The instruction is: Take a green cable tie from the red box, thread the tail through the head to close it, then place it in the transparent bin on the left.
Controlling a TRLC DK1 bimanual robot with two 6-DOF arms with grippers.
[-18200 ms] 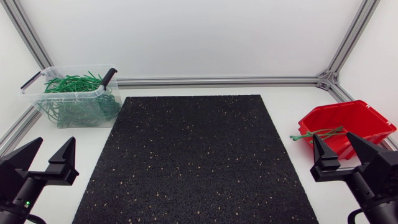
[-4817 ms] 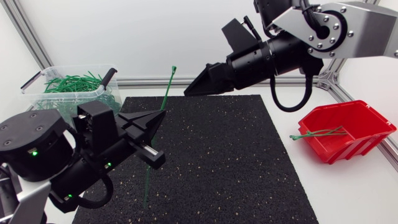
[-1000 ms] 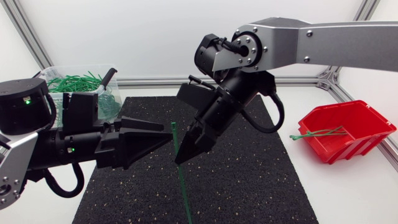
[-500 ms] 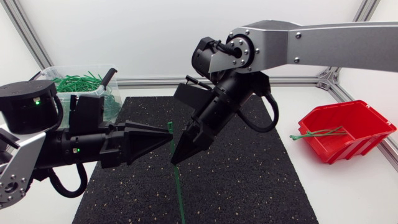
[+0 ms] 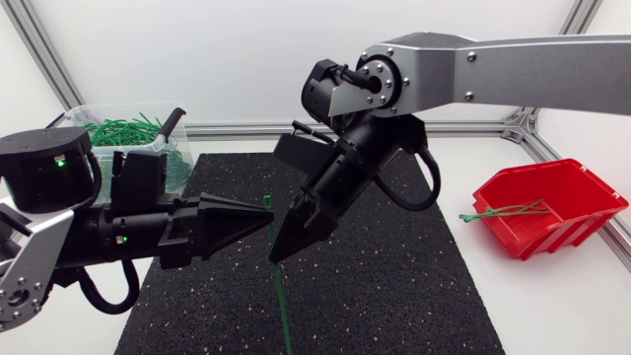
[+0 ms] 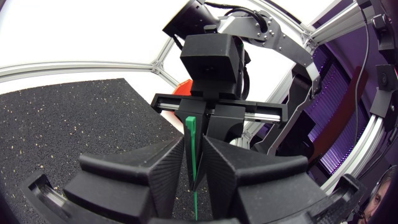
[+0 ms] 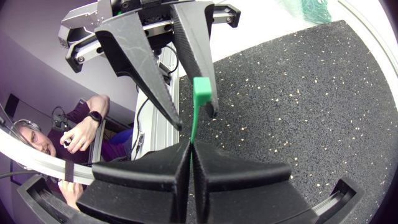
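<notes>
Nearest us, the tail of the green cable tie (image 5: pixel 282 301) hangs over the black mat (image 5: pixel 394 286). Our right gripper (image 5: pixel 279 253) is fully closed on the strap, both fingers pinching it just below the head. Our left gripper (image 5: pixel 266 213) meets it tip to tip, fingers slightly apart, the tie's head end standing in the gap unclamped. Farther back, the red box (image 5: pixel 562 229) sits at the right with more ties in it, and the transparent bin (image 5: pixel 99 107) at far left contains a heap of green ties (image 5: pixel 113 130).
</notes>
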